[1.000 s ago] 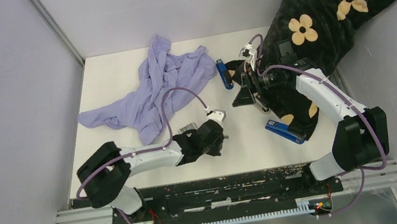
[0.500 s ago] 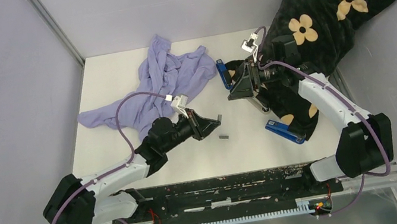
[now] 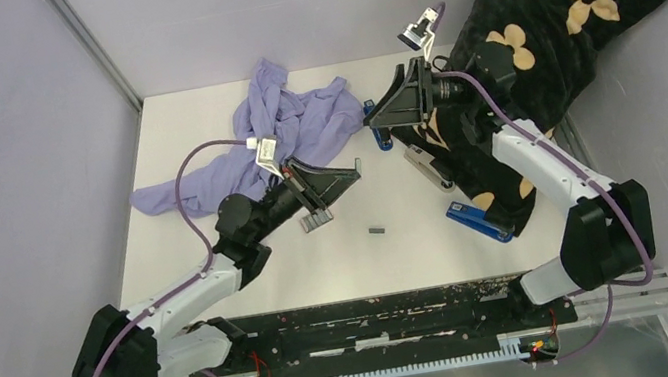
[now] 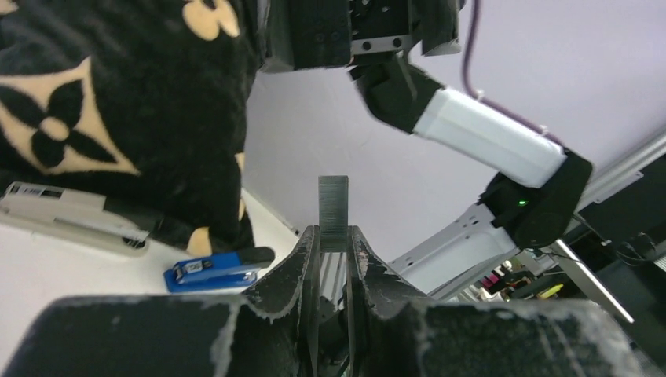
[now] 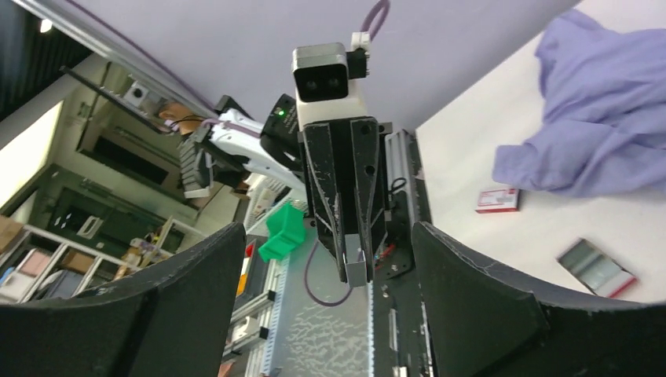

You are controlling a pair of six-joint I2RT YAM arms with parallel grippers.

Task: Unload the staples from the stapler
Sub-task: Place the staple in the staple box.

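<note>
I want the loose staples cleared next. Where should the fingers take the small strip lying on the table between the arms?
Grip the loose staple strip at mid-length across its short width, coming straight down. It lies flat on the table, long side left-right in the top view, nothing touching it, so its near and far edges look free to pinch.

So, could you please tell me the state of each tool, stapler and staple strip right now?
left tool: shut on the held staple strip.
right tool: open, empty.
loose staple strip: lying on the table.
grey stapler: lying flat, untouched.
near blue stapler: closed, lying flat.
</note>
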